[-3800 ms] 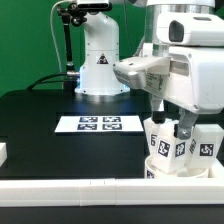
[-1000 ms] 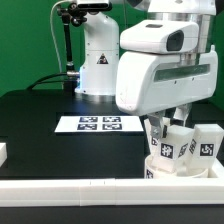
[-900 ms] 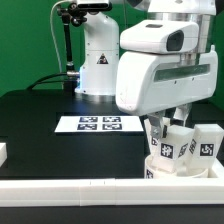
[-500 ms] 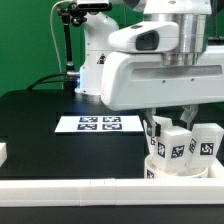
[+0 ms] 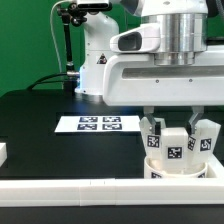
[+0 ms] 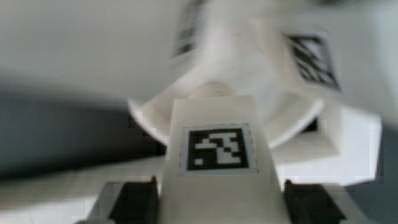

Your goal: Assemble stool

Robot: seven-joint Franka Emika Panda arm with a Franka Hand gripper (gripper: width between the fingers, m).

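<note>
White plastic stool parts (image 5: 180,150), a round seat disc with tagged rectangular leg blocks upright on it, sit at the exterior view's right, beside the long white border rail (image 5: 70,192). Gripper (image 5: 173,125) fingers straddle 1 leg block (image 6: 221,140) and clamp it. Marker board (image 5: 97,124) lies apart on the black table (image 5: 40,120).

The seat disc (image 5: 177,166) sat on the surface (image 5: 40,125) at the exterior view's near right, just behind the border rail (image 5: 90,192) that ran along the near edge. Leg blocks (image 5: 176,144) stood upright on the disc, close together, one at the far right (image 5: 205,137). The fingers (image 5: 189,119) were down among the blocks. The marker board (image 5: 97,124) lay flat on the surface to the disc's left and farther back. The robot base (image 5: 98,60) stood behind the board.

In the wrist view, a leg block (image 6: 221,140) lay between the fingers (image 6: 125,200).
</note>
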